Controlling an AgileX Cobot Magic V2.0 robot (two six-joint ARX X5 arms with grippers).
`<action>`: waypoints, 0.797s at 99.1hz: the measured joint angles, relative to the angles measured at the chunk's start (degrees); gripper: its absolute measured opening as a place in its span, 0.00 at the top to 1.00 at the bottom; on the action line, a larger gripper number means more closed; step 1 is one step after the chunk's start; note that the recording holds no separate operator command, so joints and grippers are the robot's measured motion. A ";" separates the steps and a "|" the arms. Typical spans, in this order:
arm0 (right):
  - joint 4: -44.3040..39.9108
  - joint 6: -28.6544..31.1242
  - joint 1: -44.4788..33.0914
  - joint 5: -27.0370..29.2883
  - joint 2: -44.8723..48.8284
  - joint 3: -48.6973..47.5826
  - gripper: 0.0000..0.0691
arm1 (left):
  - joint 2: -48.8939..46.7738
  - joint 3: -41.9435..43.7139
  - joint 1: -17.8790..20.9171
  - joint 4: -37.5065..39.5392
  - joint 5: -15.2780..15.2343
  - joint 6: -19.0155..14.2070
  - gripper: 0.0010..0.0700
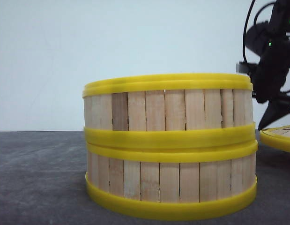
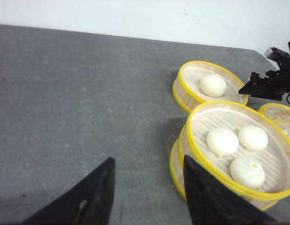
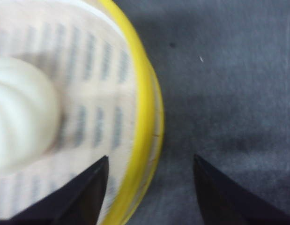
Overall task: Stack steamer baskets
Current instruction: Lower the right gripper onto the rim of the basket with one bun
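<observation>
Two steamer baskets (image 1: 169,152) stand stacked at the centre, close to the front camera. In the left wrist view the top one (image 2: 238,150) holds three white buns. A third steamer basket (image 2: 208,86) with one bun sits on the table just beyond the stack. My right gripper (image 3: 151,157) is open and straddles this basket's yellow rim (image 3: 147,117), one finger over the inside and one outside. The same gripper (image 1: 271,119) shows at the right in the front view. My left gripper (image 2: 148,161) is open and empty, held above the table, away from the stack.
A flat yellow-rimmed lid (image 2: 278,115) lies on the table to the right of the stack, seen at the front view's right edge as lid (image 1: 278,138). The table is dark grey (image 2: 79,93), with a white wall behind.
</observation>
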 joint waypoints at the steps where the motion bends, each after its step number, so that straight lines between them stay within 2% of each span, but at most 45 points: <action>1: 0.15 0.15 -0.02 -0.02 0.15 0.00 0.52 | 0.00 0.00 0.00 -0.11 0.00 -0.04 0.62; 10: 1.11 0.70 0.04 -0.09 0.92 0.00 0.56 | 0.00 0.00 0.00 -0.74 0.00 -0.52 0.62; 25: 2.75 1.64 0.46 0.24 0.98 0.02 0.82 | 0.00 0.00 0.00 -0.96 -0.02 -0.70 0.62; 36: 3.52 2.51 0.42 1.03 0.98 0.15 0.94 | 0.00 0.00 0.00 -1.53 -0.31 -0.70 0.62; 63: 2.25 1.46 0.35 2.01 0.09 2.12 0.95 | -0.02 0.00 0.00 -1.60 -0.83 -0.70 0.62; 79: 0.90 1.03 0.00 0.85 -8.41 2.58 0.95 | -0.02 0.00 0.00 -1.57 -1.88 -0.68 0.62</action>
